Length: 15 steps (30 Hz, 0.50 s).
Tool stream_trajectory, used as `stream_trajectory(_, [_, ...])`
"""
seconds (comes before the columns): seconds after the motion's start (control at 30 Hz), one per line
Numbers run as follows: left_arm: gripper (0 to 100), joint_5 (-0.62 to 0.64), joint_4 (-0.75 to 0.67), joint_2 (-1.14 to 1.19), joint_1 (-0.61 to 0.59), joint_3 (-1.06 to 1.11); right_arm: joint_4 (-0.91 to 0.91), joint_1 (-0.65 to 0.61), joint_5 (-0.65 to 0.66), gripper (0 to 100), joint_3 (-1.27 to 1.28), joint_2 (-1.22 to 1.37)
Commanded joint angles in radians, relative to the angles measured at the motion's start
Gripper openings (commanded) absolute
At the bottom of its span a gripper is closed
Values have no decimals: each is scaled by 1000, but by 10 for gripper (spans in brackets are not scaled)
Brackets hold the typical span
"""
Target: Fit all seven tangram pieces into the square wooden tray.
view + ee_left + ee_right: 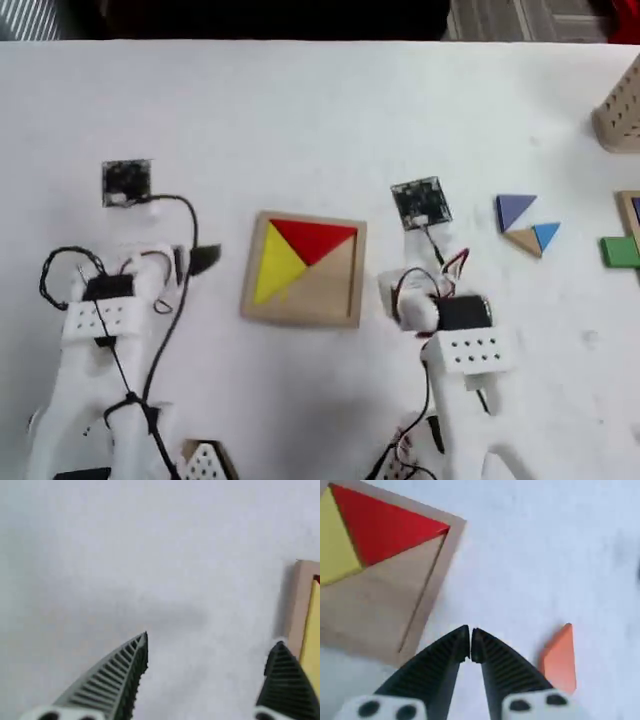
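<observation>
The square wooden tray (303, 302) lies mid-table with a red triangle (312, 240) and a yellow triangle (272, 265) seated in it; the rest of its floor is bare. My left gripper (212, 640) is open over the bare table just left of the tray's edge (302, 605). My right gripper (470, 641) is shut on nothing, low over the table beside the tray's right rim (427, 605). An orange piece (559, 659) lies flat close beside its fingers. A purple triangle (513, 210), a tan triangle (523, 241) and a small blue triangle (547, 234) cluster farther right.
A green piece (620, 250) and another wooden frame (630, 208) sit at the right edge, with a perforated wooden block (620, 115) above them. Two small black circuit boards (127, 182) (420, 203) with cables lie behind the arms. The far half of the table is open.
</observation>
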Motion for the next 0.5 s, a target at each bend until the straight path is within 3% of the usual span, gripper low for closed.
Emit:
stream_trajectory(0.0, [365, -15, 60, -28, 70, -28, -134, 59, -32, 18, 21, 56])
stream_trajectory(0.13, [365, -3, 161, -28, 148, -115, -196, 88, -38, 18, 20, 136])
stream_trajectory(0.27, [341, 126, 235, -21, 242, -212, -200, 90, -38, 18, 6, 159])
stream_trajectory(0.47, [117, 209, 249, -21, 383, -267, -202, 107, -38, 18, 5, 157])
